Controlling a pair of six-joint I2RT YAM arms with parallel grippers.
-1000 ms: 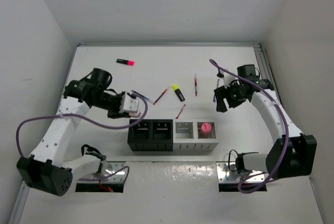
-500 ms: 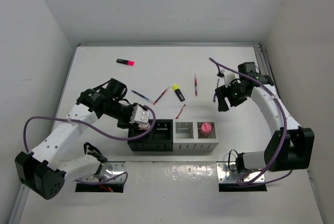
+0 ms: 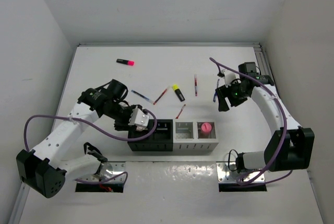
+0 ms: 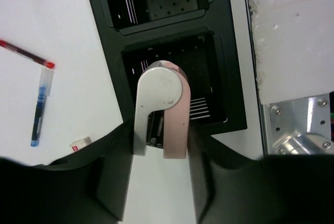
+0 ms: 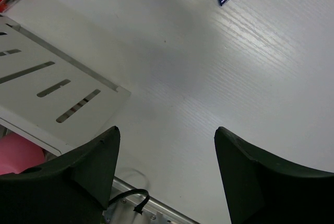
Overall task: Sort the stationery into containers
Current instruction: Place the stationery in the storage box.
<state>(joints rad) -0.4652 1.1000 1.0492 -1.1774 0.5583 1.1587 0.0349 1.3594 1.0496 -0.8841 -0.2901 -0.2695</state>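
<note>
Looked down on a white table (image 3: 156, 72), glossy toward the front. Boxed in by a back wall (image 3: 167, 4), left wall (image 3: 31, 51) and right wall (image 3: 308, 36), all plain white. Spotted a metal rail (image 3: 261, 54) along the right edge. Picked out two screwed metal plates at the near edge: left plate (image 3: 119, 173), right plate (image 3: 223, 172).

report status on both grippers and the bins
Left gripper over left black bin, grip unclear. Right gripper open, empty. Pink highlighter, yellow highlighter unsorted. Nothing blocking.
</note>
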